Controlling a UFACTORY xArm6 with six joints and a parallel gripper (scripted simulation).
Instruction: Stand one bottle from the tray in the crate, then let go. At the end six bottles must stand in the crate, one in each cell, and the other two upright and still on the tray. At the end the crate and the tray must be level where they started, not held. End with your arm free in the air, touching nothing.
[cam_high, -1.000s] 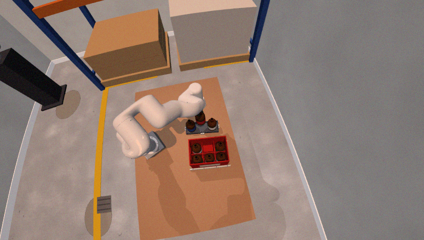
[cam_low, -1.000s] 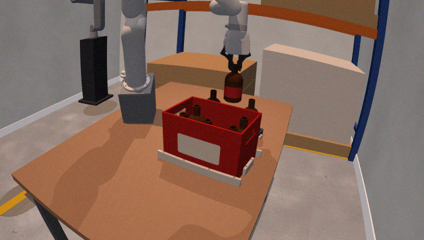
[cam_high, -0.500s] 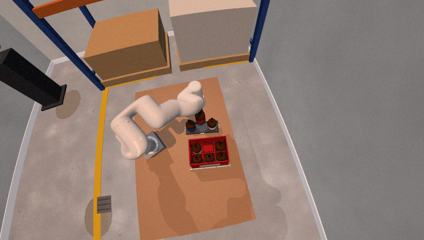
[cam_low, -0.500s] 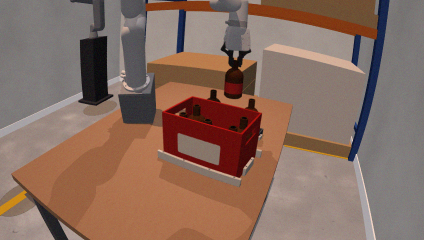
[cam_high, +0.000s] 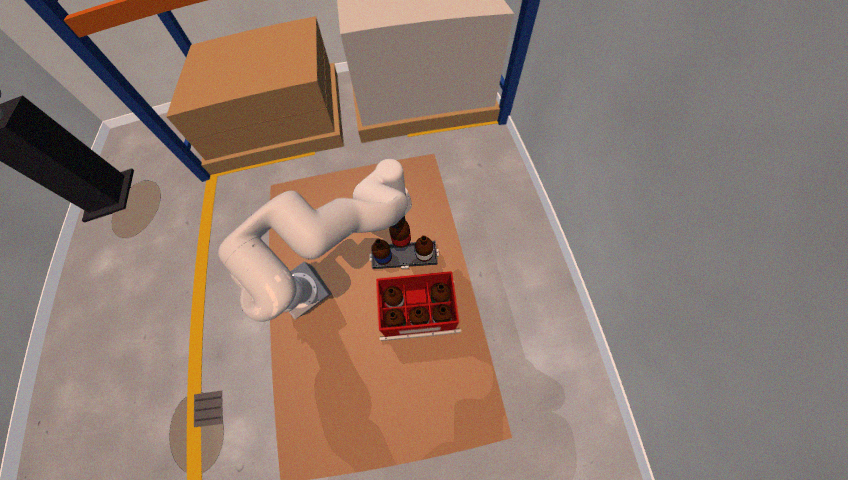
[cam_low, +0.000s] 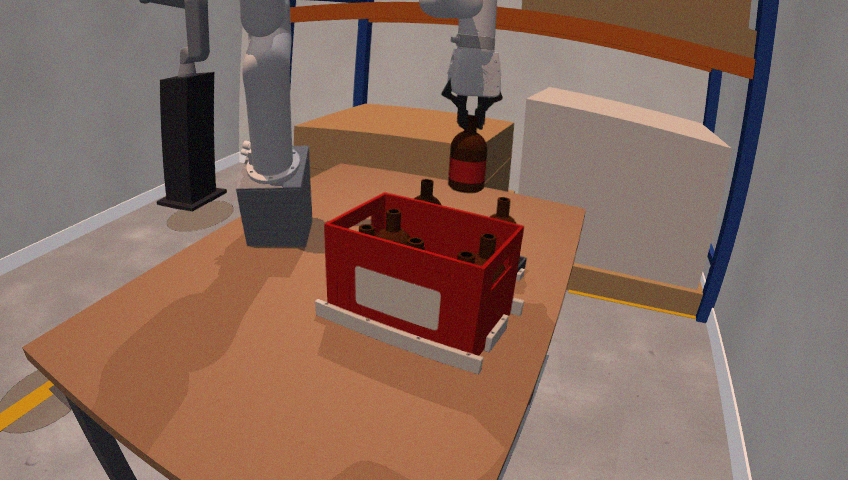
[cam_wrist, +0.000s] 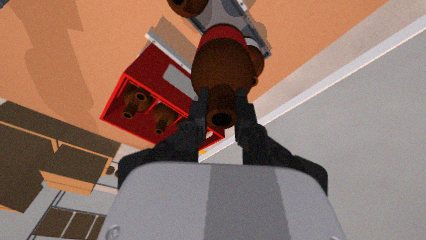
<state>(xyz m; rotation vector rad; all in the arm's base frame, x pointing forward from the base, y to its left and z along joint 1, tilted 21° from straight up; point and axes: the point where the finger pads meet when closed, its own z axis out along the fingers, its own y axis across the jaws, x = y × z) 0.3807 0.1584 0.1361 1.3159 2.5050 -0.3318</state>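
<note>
Tool (cam_low: 470, 121) clamped on the neck of the red-labelled bottle (cam_low: 467, 163), fingers pressing from both sides just under the mouth. Bottle hanging upright, long axis vertical, bottom well above the bench (cam_low: 238, 333) and higher than the crate rim. Lifted above the tray (cam_high: 436, 255), between the two other bottles: the blue-labelled bottle (cam_high: 380, 249) and the white-labelled bottle (cam_high: 423, 246), both upright on the tray.

Red crate (cam_low: 416, 279) standing next to the tray, on the side toward the exterior camera. Five cells filled; only one empty cell (cam_high: 416, 295), in the middle of the row nearest to the tray. Seen from the top, almost straight in line from the held bottle toward the crate, a short way across the near crate wall.

Judgement for the coming move: carry the bottle level toward the crate, keeping the axis vertical, stop over the empty cell, then lower between the two neighbour bottles (cam_high: 392, 294) and (cam_high: 440, 291). Little side room there; possible to hit a neck or the divider if not centred. Release only after the bottom rests.
</note>
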